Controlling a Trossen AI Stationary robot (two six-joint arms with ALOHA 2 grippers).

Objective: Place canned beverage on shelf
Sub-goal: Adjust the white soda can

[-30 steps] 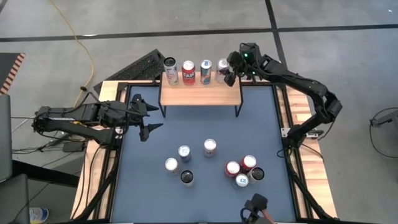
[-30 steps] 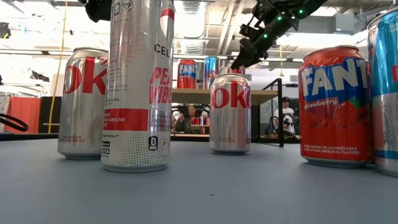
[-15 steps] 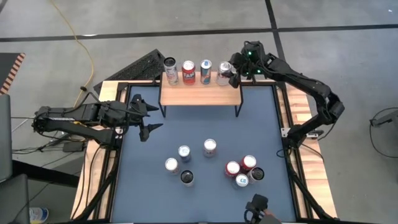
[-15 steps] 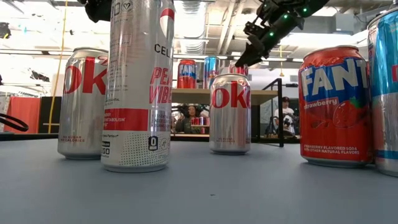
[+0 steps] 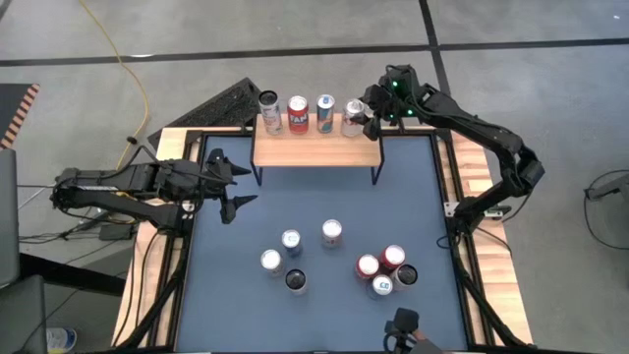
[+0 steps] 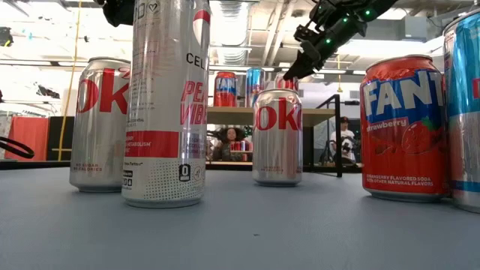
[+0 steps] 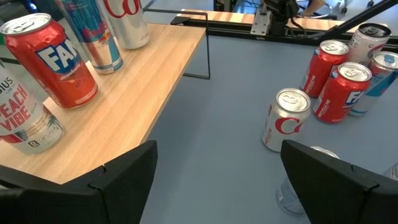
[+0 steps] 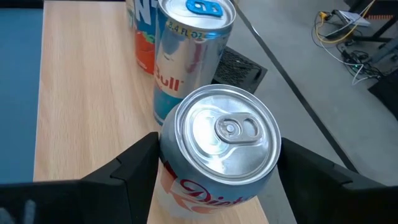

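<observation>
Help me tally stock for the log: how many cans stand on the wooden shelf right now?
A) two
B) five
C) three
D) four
D: the high view shows four cans in a row on the shelf, the fourth, a silver Diet Coke can, sitting between the fingers of the right gripper at the row's right end.

Low view: orange can [image 6: 405, 127] reads "FANTA strawberry"; tall can [image 6: 166, 97] "PEACH VIBE"; blue can [image 8: 189, 53] "Bull".
</observation>
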